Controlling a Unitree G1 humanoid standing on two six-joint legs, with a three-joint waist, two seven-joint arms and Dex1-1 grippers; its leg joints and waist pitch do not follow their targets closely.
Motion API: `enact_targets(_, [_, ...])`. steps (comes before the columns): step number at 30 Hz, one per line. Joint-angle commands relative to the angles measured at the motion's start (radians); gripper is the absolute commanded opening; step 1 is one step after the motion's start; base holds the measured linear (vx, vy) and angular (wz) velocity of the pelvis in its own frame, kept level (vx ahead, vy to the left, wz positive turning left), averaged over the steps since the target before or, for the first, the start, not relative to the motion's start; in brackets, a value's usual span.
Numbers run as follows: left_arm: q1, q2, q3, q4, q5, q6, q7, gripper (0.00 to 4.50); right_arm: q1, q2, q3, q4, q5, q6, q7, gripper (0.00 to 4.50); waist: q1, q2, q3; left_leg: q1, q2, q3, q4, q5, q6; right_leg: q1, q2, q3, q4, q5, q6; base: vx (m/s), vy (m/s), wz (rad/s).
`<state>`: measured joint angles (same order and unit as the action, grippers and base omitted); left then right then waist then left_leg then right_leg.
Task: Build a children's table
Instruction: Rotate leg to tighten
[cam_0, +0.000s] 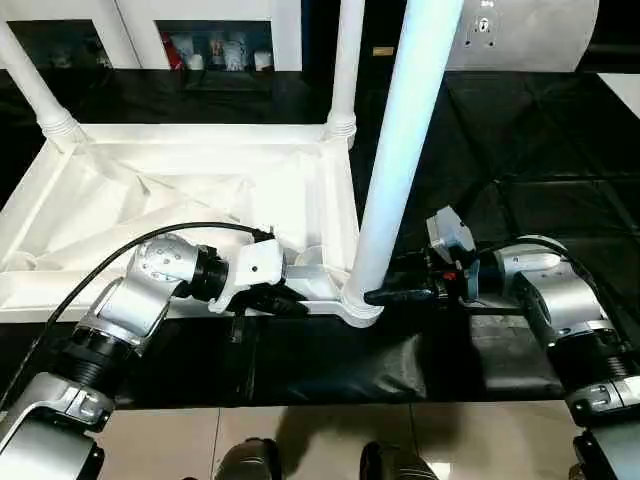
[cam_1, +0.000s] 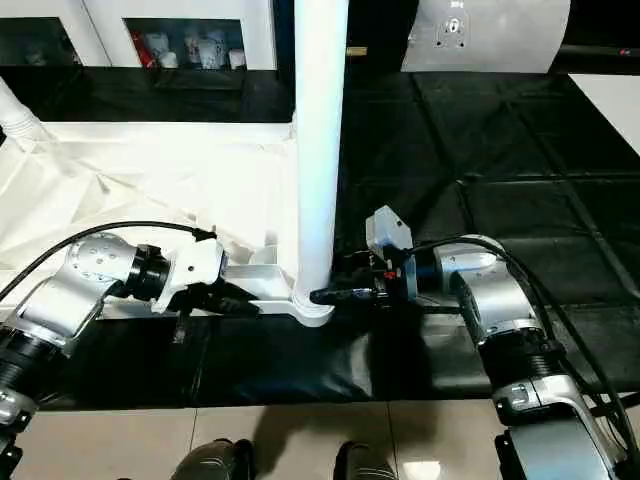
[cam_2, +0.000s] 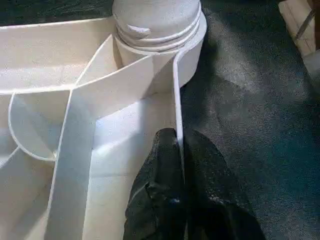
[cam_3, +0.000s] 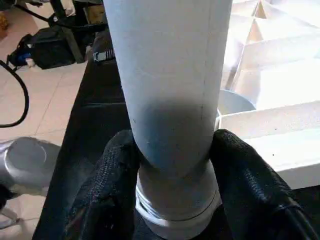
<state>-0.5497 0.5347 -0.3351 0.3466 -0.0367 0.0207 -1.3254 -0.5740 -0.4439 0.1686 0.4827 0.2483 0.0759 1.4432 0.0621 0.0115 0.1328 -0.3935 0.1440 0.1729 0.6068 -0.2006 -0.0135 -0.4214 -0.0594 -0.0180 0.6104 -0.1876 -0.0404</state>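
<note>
The table top lies upside down on the black bench, three legs visible upright; right tool clasps the near leg, left tool pinches the rim (fourth corner unseen)

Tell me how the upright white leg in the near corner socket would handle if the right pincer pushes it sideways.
The leg looks like stiff, smooth plastic tube, so the right pincer, closed around its base, might slip. It stands tall above the socket, so a high push would probably lever it. The tabletop seems light; the left pincer pinching its rim likely steadies it.
</note>
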Motion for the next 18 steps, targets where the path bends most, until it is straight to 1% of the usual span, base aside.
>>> enact_targets(1, [0.001,-0.007,-0.039,-0.060,-0.006,-0.017,-0.042,0.00,0.013,0.005,0.012,-0.025,0.023,0.017,0.012,1.88,-0.002,-0.009,-0.088,0.025,0.086,-0.018,-0.065,0.001,0.160,0.057,-0.088,0.035,-0.045,-0.034,-0.300,0.000,0.000,0.00])
enact_targets(3, [-0.004,-0.017,-0.031,-0.053,0.000,0.005,-0.016,0.00,0.028,0.011,0.000,-0.049,0.043,0.049,0.002,1.88,0.000,-0.008,-0.088,0.025,0.087,-0.018,-0.064,0.018,0.169,0.058,-0.087,0.036,-0.042,-0.007,-0.302,0.000,0.000,0.00])
enact_targets(5, [-0.010,-0.026,-0.026,-0.045,0.008,0.022,0.009,0.00,0.038,0.016,-0.004,-0.064,0.048,0.061,-0.014,1.88,0.001,-0.009,-0.089,0.025,0.086,-0.018,-0.063,0.020,0.172,0.057,-0.087,0.035,-0.041,-0.003,-0.305,0.000,0.000,0.00])
enact_targets(7, [-0.034,-0.057,-0.009,-0.021,0.020,0.064,0.077,0.00,0.064,0.039,-0.014,-0.098,0.049,0.096,-0.078,1.88,0.001,-0.009,-0.083,0.025,0.087,-0.017,-0.066,0.001,0.164,0.055,-0.087,0.037,-0.048,-0.033,-0.298,0.000,0.000,0.00])
enact_targets(8, [-0.040,-0.068,-0.004,-0.016,0.020,0.078,0.094,0.00,0.072,0.050,-0.017,-0.102,0.045,0.097,-0.104,1.88,0.002,-0.010,-0.082,0.028,0.086,-0.018,-0.068,-0.016,0.154,0.054,-0.089,0.038,-0.052,-0.065,-0.295,0.000,0.000,0.00])
enact_targets(9, [-0.056,-0.095,0.006,-0.005,0.021,0.112,0.137,0.00,0.089,0.078,-0.024,-0.111,0.033,0.098,-0.167,1.88,0.002,-0.010,-0.079,0.027,0.086,-0.018,-0.071,-0.039,0.138,0.054,-0.091,0.038,-0.057,-0.105,-0.287,0.000,0.000,0.00])
enact_targets(10, [-0.065,-0.113,0.012,0.000,0.021,0.132,0.164,0.00,0.099,0.096,-0.029,-0.113,0.025,0.094,-0.205,1.88,-0.002,-0.011,-0.076,0.027,0.084,-0.019,-0.074,-0.064,0.118,0.053,-0.091,0.040,-0.063,-0.149,-0.276,0.000,0.000,0.00])
enact_targets(11, [-0.075,-0.135,0.017,0.004,0.021,0.156,0.191,0.00,0.102,0.123,-0.035,-0.106,0.013,0.109,-0.267,1.88,-0.004,-0.011,-0.076,0.029,0.083,-0.020,-0.075,-0.076,0.109,0.053,-0.092,0.040,-0.066,-0.172,-0.271,0.000,0.000,0.00])
enact_targets(12, [-0.082,-0.149,0.019,0.008,0.021,0.171,0.208,0.00,0.102,0.139,-0.040,-0.101,0.006,0.121,-0.306,1.88,-0.008,-0.011,-0.075,0.026,0.080,-0.023,-0.078,-0.088,0.093,0.055,-0.092,0.040,-0.068,-0.202,-0.261,0.000,0.000,0.00])
enact_targets(13, [-0.093,-0.167,0.023,0.014,0.023,0.186,0.232,0.00,0.102,0.158,-0.042,-0.096,-0.002,0.122,-0.344,1.88,-0.010,-0.011,-0.073,0.028,0.080,-0.023,-0.080,-0.099,0.085,0.053,-0.091,0.040,-0.071,-0.219,-0.256,0.000,0.000,0.00])
enact_targets(14, [-0.105,-0.184,0.026,0.022,0.026,0.202,0.254,0.00,0.103,0.175,-0.040,-0.097,-0.014,0.119,-0.379,1.88,-0.018,-0.012,-0.072,0.025,0.078,-0.025,-0.082,-0.106,0.067,0.056,-0.092,0.040,-0.072,-0.238,-0.240,0.000,0.000,0.00])
enact_targets(15, [-0.125,-0.214,0.030,0.036,0.032,0.225,0.293,0.00,0.103,0.206,-0.035,-0.101,-0.037,0.123,-0.446,1.88,-0.020,-0.013,-0.073,0.027,0.077,-0.025,-0.081,-0.107,0.069,0.055,-0.092,0.041,-0.075,-0.238,-0.235,0.000,0.000,0.00])
enact_targets(16, [-0.145,-0.245,0.038,0.052,0.038,0.252,0.337,0.00,0.100,0.244,-0.038,-0.102,-0.059,0.135,-0.528,1.88,-0.025,-0.009,-0.071,0.025,0.075,-0.024,-0.082,-0.103,0.065,0.054,-0.090,0.042,-0.075,-0.233,-0.234,0.000,0.000,0.00])
enact_targets(17, [-0.147,-0.249,0.039,0.054,0.039,0.255,0.343,0.00,0.099,0.249,-0.040,-0.102,-0.062,0.137,-0.539,1.88,-0.028,-0.010,-0.070,0.025,0.074,-0.024,-0.083,-0.106,0.063,0.053,-0.090,0.042,-0.077,-0.238,-0.232,0.000,0.000,0.00])
enact_targets(18, [-0.153,-0.258,0.042,0.059,0.041,0.264,0.357,0.00,0.098,0.261,-0.043,-0.102,-0.067,0.144,-0.564,1.88,-0.031,-0.014,-0.072,0.023,0.073,-0.024,-0.081,-0.104,0.063,0.058,-0.091,0.042,-0.077,-0.235,-0.229,0.000,0.000,0.00])
